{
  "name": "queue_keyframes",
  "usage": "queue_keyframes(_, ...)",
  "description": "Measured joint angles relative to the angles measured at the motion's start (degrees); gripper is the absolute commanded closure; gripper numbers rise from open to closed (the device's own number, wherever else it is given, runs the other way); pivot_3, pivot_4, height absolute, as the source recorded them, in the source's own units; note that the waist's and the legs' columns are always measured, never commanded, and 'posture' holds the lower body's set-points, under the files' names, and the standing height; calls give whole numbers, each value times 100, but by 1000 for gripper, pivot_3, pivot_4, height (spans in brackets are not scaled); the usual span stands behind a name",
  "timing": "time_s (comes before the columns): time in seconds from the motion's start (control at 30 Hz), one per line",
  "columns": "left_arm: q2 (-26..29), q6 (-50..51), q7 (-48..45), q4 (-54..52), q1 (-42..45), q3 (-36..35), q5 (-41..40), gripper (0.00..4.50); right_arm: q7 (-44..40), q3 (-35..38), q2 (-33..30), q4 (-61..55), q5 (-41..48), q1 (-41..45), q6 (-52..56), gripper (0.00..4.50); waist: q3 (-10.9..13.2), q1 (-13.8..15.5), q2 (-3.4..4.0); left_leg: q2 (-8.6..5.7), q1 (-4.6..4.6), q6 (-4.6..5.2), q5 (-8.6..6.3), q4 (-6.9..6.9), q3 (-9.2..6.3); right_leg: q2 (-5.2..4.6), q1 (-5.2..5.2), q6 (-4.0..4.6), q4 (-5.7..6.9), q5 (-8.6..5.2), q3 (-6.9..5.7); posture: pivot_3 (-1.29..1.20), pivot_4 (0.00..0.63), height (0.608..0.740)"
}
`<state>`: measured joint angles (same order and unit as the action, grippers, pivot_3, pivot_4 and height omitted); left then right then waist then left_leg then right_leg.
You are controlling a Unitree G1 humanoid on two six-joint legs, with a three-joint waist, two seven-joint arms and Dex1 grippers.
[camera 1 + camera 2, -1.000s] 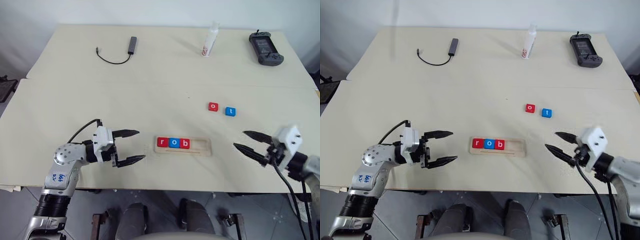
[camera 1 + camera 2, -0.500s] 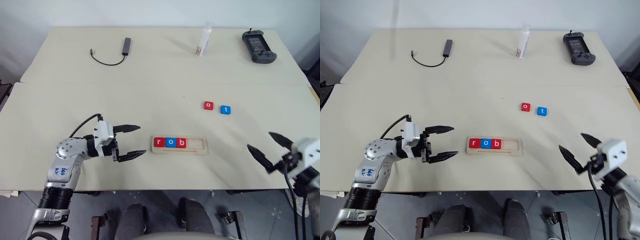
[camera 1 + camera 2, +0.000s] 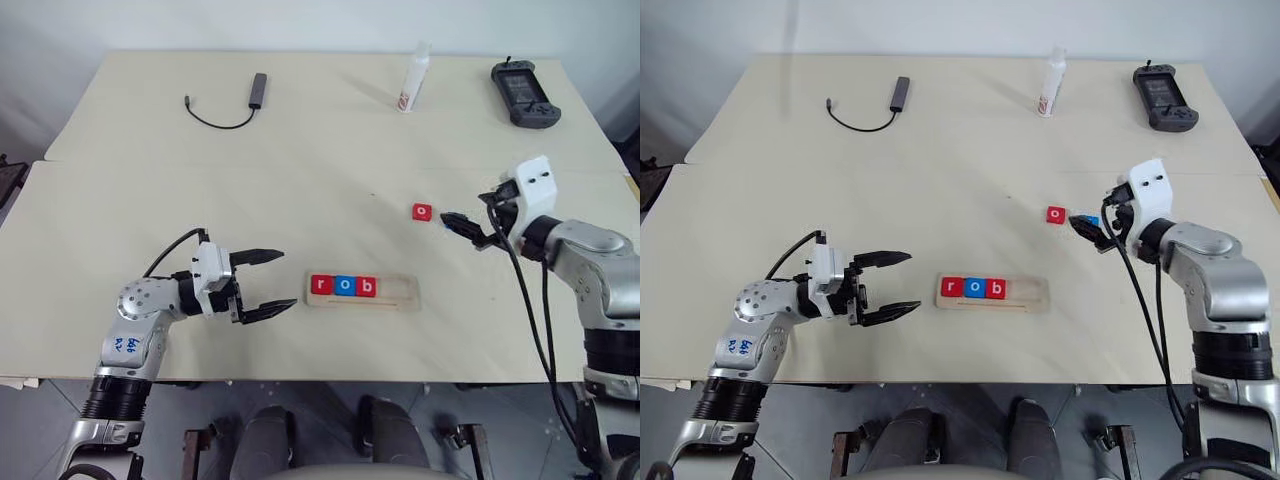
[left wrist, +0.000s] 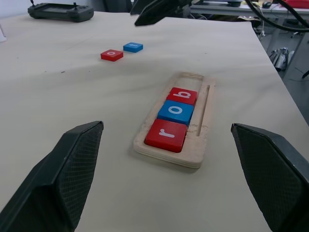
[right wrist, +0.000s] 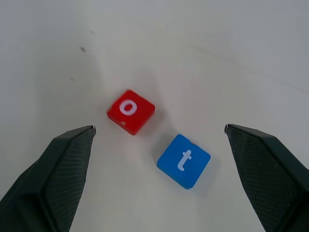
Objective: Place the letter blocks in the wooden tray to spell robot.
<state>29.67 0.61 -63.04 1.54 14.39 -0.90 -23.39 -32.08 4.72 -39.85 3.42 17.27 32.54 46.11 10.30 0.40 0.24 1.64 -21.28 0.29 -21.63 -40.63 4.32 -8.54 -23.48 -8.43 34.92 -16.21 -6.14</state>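
The wooden tray [image 3: 402,292] lies near the table's front edge, a little right of centre. It holds a red r [image 3: 321,285], a blue o [image 3: 344,286] and a red b [image 3: 367,288], and its right part is bare. Farther back and to the right, a red o [image 5: 130,111] and a blue t [image 5: 183,161] lie loose on the table. My right gripper [image 3: 458,228] hovers open just over the t, partly covering it in the eye views. Left of the tray my left gripper [image 3: 288,278] stands open and empty, pointing at it.
At the table's far side lie a USB hub with its black cable [image 3: 258,90], a white bottle [image 3: 412,80] and a black handheld controller [image 3: 524,93]. A seam [image 3: 200,162] crosses the tabletop behind the working area.
My right gripper has swung from the table's front right edge forward and inward to the loose o and t tiles, staying open. The left arm has kept still. No tile has moved.
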Motion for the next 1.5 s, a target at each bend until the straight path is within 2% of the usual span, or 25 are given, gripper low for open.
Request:
queue_keyframes(0.4,-25,0,187,-163,-146,12,1,0,92,-131,142,-71,-37,350,832,11,0,-57,0,2,1,-1,1,4,2,1,-2,0,1,0,0,0,150,740)
queue_keyframes(0.6,-27,5,232,-303,-172,5,0,0,744,-172,926,-114,-95,977,1557,11,0,-82,0,5,3,-4,2,5,3,2,-6,0,6,0,1,0,150,740)
queue_keyframes(0.9,-20,72,349,-493,-297,-10,0,0,1885,-342,1836,787,-715,1331,1318,11,-1,-103,1,3,3,-6,3,10,2,2,-7,0,6,0,0,0,150,740)
queue_keyframes(1.03,5,94,385,-551,-395,-27,-2,0,1976,-215,2058,787,-698,1332,1340,847,-1,-141,1,3,4,-6,3,11,2,2,-6,0,6,0,0,0,150,740)
queue_keyframes(1.23,7,123,451,-591,-403,-27,-2,0,2040,-119,2172,535,-627,1291,1658,2955,-1,-199,1,3,4,-7,4,15,0,1,-6,0,5,0,0,0,150,740)
queue_keyframes(1.4,1,127,408,-584,-367,-4,-4,0,2018,2,2159,90,-549,1041,1802,3043,-1,-199,1,3,3,-7,3,17,1,1,-7,0,3,0,0,0,150,740)
queue_keyframes(1.5,-55,128,288,-511,-204,106,-7,0,1910,55,2000,-734,-401,790,2159,3043,1,-180,3,2,0,-6,3,20,0,1,-9,0,0,0,0,0,150,740)
